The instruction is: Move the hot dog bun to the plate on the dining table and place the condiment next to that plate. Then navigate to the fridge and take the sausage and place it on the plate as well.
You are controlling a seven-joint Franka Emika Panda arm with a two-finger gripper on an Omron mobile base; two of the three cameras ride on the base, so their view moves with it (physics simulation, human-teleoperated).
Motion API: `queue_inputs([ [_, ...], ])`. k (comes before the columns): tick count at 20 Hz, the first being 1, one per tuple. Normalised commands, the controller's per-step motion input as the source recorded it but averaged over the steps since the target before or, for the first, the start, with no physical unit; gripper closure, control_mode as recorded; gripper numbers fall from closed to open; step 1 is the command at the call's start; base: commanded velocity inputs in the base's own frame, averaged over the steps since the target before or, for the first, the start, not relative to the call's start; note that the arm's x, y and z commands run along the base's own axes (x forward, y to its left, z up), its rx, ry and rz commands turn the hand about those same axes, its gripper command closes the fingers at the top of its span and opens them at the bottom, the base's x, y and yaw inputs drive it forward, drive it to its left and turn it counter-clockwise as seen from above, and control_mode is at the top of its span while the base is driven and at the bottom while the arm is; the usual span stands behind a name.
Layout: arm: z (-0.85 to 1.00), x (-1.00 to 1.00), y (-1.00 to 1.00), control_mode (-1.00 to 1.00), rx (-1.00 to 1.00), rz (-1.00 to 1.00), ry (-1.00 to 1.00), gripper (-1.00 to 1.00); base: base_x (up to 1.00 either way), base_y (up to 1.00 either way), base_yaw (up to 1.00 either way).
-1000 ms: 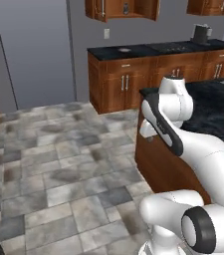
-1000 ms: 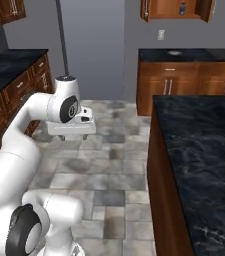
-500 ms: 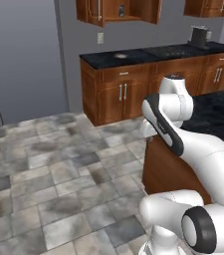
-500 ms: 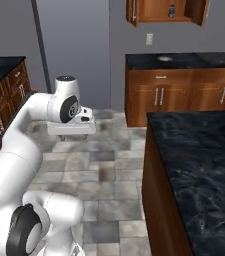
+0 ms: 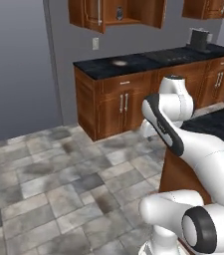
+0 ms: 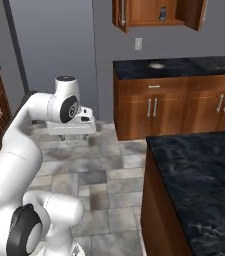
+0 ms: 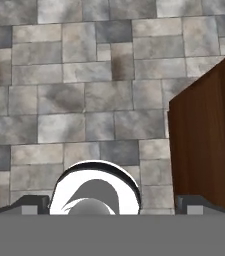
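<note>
Black marbled stone fills the lower right of the right base view, and that is the dining table point(image 6: 199, 185), its reddish wood base dropping to the grey stone-tile floor point(image 6: 109, 175). From the left base view the same table point(image 5: 218, 124) peeks out behind the white arm, dark top over brown side. Out over the tiles, just off the table's corner, hangs the gripper point(image 6: 74, 136), pointing straight down, its small dark tips poking out under the white hand body. The hand view looks down on the floor point(image 7: 84, 90) with the table's wooden side point(image 7: 209, 145) rising at the right, and the two finger tips point(image 7: 29, 202) sit far apart at the bottom corners, so the jaws are spread wide with nothing between them. Beyond, a run of wooden base cabinets with a black counter point(image 6: 174, 67) lines the grey wall, a wall cabinet point(image 6: 159, 12) hanging above it. On that counter's far end in the left base view sits a dark boxy appliance point(image 5: 199, 39).
</note>
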Motion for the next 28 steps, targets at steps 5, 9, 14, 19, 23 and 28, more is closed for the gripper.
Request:
queue_inputs([
  [5,0.00,0.00,0.00,1.00,0.00,0.00,0.00,-1.00,1.00,0.38,-0.26],
  [9,0.00,0.00,0.00,1.00,0.00,0.00,0.00,-1.00,1.00,0.37,-0.30],
  [14,0.00,0.00,0.00,1.00,0.00,0.00,0.00,-1.00,1.00,0.37,-0.33],
  [19,0.00,0.00,0.00,1.00,0.00,0.00,0.00,-1.00,1.00,0.27,-0.35],
  [23,0.00,0.00,0.00,1.00,0.00,0.00,0.00,-1.00,1.00,0.21,-0.35],
  [28,0.00,0.00,0.00,1.00,0.00,0.00,0.00,-1.00,1.00,0.04,-0.29],
])
